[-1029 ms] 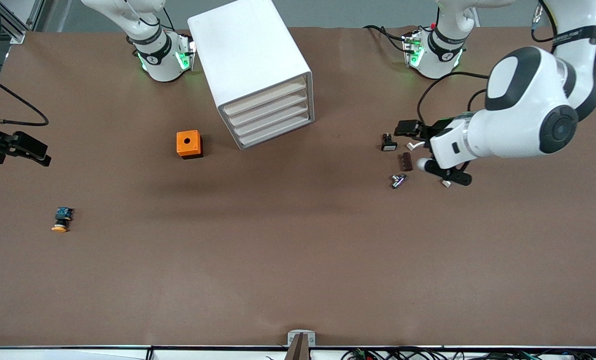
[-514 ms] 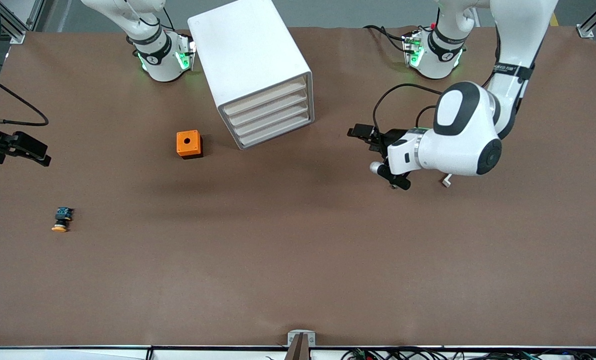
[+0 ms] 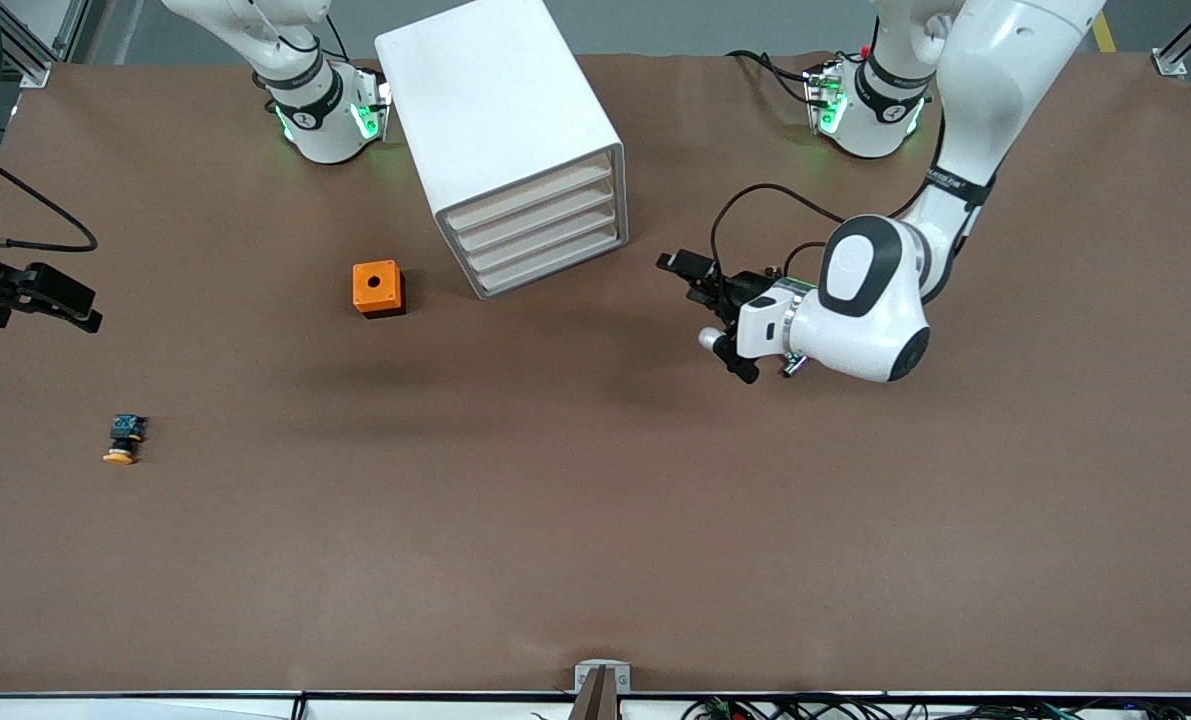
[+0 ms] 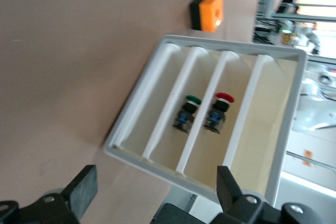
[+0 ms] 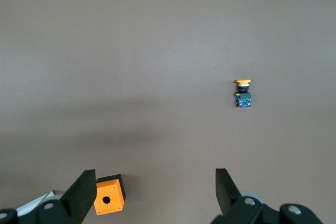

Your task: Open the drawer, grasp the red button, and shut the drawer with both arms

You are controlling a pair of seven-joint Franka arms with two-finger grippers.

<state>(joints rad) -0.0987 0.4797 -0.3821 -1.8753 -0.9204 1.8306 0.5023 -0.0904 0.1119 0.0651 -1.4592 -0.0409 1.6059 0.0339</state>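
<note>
The first job is to open a drawer, and all the drawers of the tall white plastic cabinet (image 3: 515,150) look shut. The left gripper (image 3: 705,315) hangs over the brown table (image 3: 595,520), just in front of the drawer fronts, with its two fingers wide apart and nothing in them. The little button with the round red cap (image 4: 219,113) lies inside the cabinet. It shows through the front, in one of the two middle drawers, next to a button with a green cap (image 4: 187,113) in the drawer beside it. I think the left gripper should line up with the red button's drawer, not the green one's, catch the drawer's edge and pull straight out so the cabinet does not slide. The right gripper (image 5: 155,198) waits over the right arm's end of the table, fingers apart and empty too. Below it lie a button with a yellow-orange cap (image 3: 123,440) and an orange cube box with a hole (image 3: 378,288). Both sit well away from the drawer fronts, so nothing blocks the pull.
</note>
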